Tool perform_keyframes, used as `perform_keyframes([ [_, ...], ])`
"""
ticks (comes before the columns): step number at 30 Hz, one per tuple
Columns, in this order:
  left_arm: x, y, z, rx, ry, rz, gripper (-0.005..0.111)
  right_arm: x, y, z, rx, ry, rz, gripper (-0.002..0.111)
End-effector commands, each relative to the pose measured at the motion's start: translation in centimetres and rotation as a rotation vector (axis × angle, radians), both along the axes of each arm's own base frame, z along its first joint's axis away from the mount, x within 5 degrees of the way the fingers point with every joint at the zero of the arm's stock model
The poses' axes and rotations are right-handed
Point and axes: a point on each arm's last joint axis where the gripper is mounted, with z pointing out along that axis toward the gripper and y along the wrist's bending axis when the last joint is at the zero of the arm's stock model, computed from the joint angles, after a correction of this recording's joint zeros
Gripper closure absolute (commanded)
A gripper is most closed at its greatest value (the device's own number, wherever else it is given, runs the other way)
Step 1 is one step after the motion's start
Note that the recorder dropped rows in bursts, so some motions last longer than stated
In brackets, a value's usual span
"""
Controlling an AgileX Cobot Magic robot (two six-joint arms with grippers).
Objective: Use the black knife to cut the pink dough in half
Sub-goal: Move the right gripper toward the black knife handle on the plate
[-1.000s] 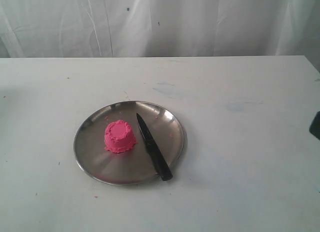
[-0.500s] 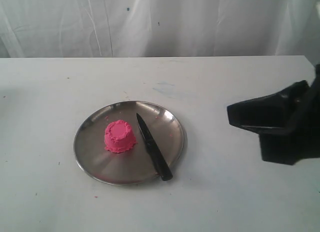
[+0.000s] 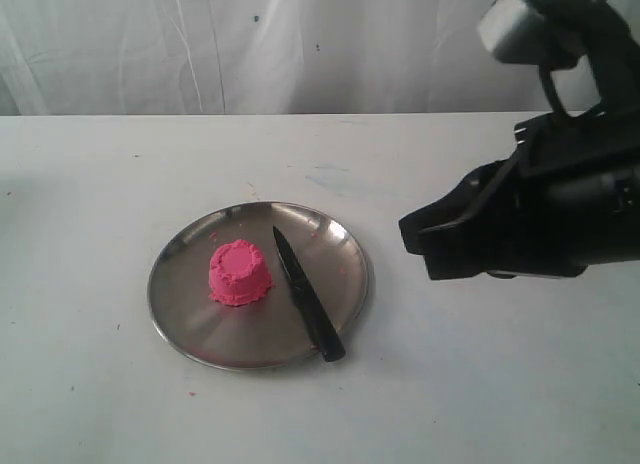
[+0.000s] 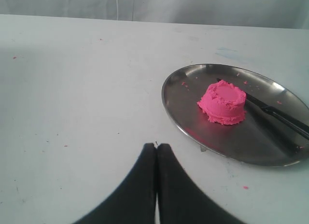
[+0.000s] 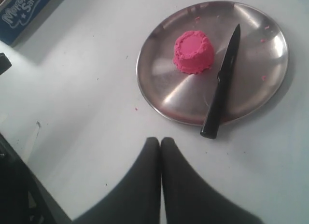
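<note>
Pink dough [image 3: 240, 273] sits whole on the round steel plate [image 3: 190, 324], a bit left of centre, with the black knife [image 3: 307, 294] lying just beside it, handle end at the rim. Right hand [image 3: 412, 234] hovers above the white counter [image 3: 100, 184] right of the plate, fingers pressed together, holding nothing. Left hand [image 4: 156, 147] is pinched closed too, empty

A blue box [image 5: 21, 11] carries white lettering that seems to read "Motion Sand".
</note>
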Motion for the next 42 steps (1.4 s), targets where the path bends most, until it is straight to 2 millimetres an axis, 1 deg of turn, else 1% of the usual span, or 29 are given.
perform_keyframes([
  [1,0.0,0.0,-0.2,-0.001,0.012,-0.006,0.107,0.9,0.6,-0.7,-0.032,0.017,0.02,0.108],
  [8,0.0,0.0,-0.2,-0.001,0.012,-0.006,0.107,2.3,1.6,-2.1,-0.066,0.031,0.06,0.107],
  [10,0.0,0.0,-0.2,-0.001,0.012,-0.006,0.107,2.8,2.0,-2.5,-0.039,0.05,0.077,0.104],
  [14,0.0,0.0,-0.2,-0.001,0.012,-0.006,0.107,4.5,2.5,-4.1,-0.037,0.085,0.105,0.095],
  [17,0.0,0.0,-0.2,-0.001,0.012,-0.006,0.107,5.9,2.4,-5.3,-0.056,0.105,0.08,0.093],
  [20,0.0,0.0,-0.2,-0.001,0.012,-0.006,0.107,7.0,2.0,-6.4,-0.086,0.117,0.072,0.093],
  [24,0.0,0.0,-0.2,-0.001,0.012,-0.006,0.107,7.9,1.7,-7.5,-0.104,0.132,0.087,0.093],
  [29,0.0,0.0,-0.2,-0.001,0.012,-0.006,0.107,8.9,2.2,-9.1,-0.072,0.172,0.131,0.092],
  [31,0.0,0.0,-0.2,-0.001,0.012,-0.006,0.107,9.3,2.3,-9.7,-0.069,0.183,0.137,0.089],
  [36,0.0,0.0,-0.2,-0.001,0.012,-0.006,0.107,10.3,2.4,-11.5,-0.07,0.23,0.132,0.072],
  [39,0.0,0.0,-0.2,-0.001,0.012,-0.006,0.107,10.8,2.4,-12.5,-0.068,0.253,0.129,0.068],
  [42,0.0,0.0,-0.2,-0.001,0.012,-0.006,0.107,11.6,2.7,-12.7,-0.066,0.254,0.147,0.068],
])
